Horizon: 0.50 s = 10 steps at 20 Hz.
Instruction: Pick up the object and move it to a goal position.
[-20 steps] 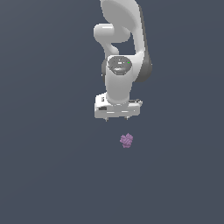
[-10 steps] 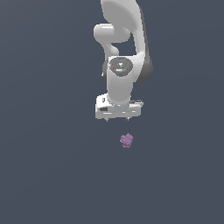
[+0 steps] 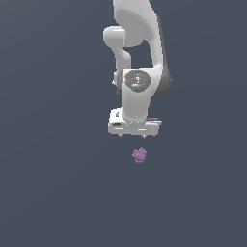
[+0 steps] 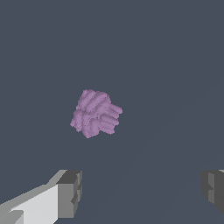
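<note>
The wrist view shows the pincer (image 4: 142,190) spread wide, gray fingertips (image 4: 70,192) well apart and holding nothing; the exterior view hides that gap. The object (image 3: 140,155) lies on the surface (image 3: 53,193), just off the pincer at 6 o'clock. Its ridged knobs show no clear long axis. Bare surface surrounds it.

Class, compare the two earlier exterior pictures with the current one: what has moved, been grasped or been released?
Only the arm has visibly moved. The pincer hangs open above the purple cluster, not touching it, slightly lower than in both earlier pictures, and the cluster lies where it did.
</note>
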Available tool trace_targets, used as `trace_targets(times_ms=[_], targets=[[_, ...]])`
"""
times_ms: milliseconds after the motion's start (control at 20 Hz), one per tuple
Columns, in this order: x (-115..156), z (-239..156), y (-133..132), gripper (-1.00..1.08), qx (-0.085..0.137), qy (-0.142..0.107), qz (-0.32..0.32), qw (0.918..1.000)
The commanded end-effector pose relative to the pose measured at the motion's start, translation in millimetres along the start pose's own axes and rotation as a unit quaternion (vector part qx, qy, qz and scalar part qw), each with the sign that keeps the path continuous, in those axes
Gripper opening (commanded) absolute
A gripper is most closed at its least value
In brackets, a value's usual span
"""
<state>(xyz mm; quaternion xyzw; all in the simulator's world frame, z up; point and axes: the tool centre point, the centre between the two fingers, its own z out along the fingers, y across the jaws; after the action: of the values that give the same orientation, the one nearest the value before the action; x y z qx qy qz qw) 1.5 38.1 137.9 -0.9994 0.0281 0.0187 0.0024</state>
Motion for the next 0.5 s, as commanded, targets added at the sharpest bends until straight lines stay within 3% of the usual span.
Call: trace_targets(times_ms=[0,450], targets=[[5.7,5.7,-5.1,1.0,0.0,0.002,0.025,0.9997],[27.4,29.1,-25.4,1.0,0.001,0.012,0.124,0.9922]])
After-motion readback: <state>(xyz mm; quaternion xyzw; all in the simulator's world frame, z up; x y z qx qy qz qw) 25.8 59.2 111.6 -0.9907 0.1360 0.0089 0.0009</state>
